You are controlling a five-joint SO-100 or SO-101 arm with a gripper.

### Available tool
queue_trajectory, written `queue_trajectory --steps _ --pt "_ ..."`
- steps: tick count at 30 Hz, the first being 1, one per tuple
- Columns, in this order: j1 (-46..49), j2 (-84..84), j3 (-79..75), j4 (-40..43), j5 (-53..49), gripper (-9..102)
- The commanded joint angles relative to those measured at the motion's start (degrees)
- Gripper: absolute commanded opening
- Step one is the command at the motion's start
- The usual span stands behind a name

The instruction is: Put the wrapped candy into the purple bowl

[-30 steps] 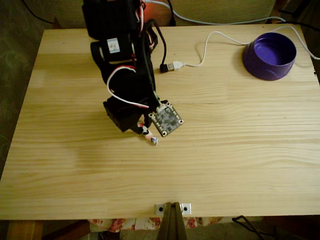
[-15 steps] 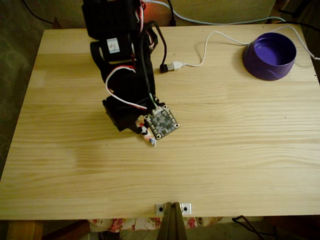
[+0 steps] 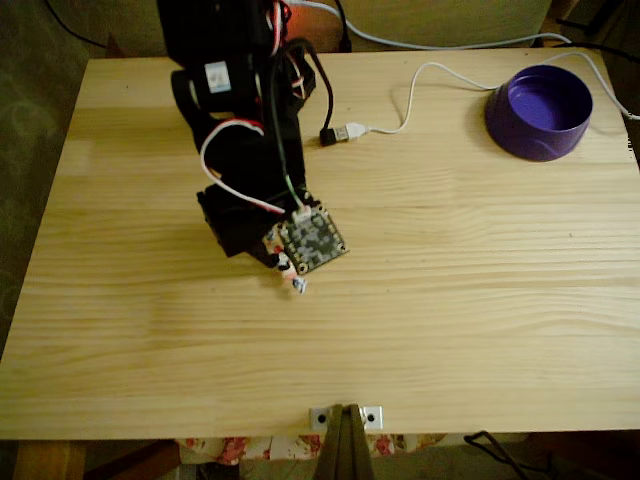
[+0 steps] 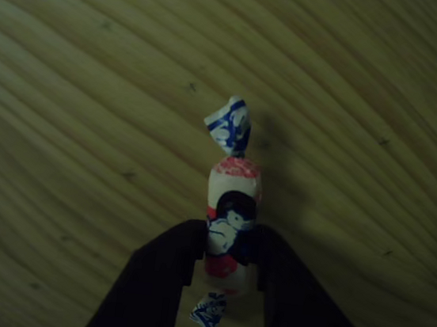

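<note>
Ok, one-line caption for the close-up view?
Black gripper closed on the wrapped candy above the wooden table.

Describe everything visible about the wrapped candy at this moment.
The wrapped candy is a small elongated sweet in a white wrapper with red bands, a dark round mark and blue-printed twisted ends. In the close view it stands lengthwise between the two black fingers of the gripper, which press its lower half from both sides. In the fixed view it shows under the gripper, above the wooden table.
</note>
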Motion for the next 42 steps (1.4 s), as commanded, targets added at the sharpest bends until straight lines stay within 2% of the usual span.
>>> queue_trajectory --steps 1,6,10,17,23,28,34,42 --pt "-0.1 6.4 -4.4 3.9 1.0 2" --pt "-3.2 12.9 -11.8 12.0 6.6 2" --pt "-9.1 20.8 -17.2 17.9 13.2 2" --pt "-23.0 27.0 -26.6 25.0 21.6 3" --pt "-40.5 25.0 -34.9 29.8 27.9 2" --pt "-51.2 17.6 -42.4 30.2 31.5 2" --pt "-61.3 7.5 -47.3 27.6 31.1 2" --pt "-66.1 -5.3 -49.9 20.1 28.6 2"
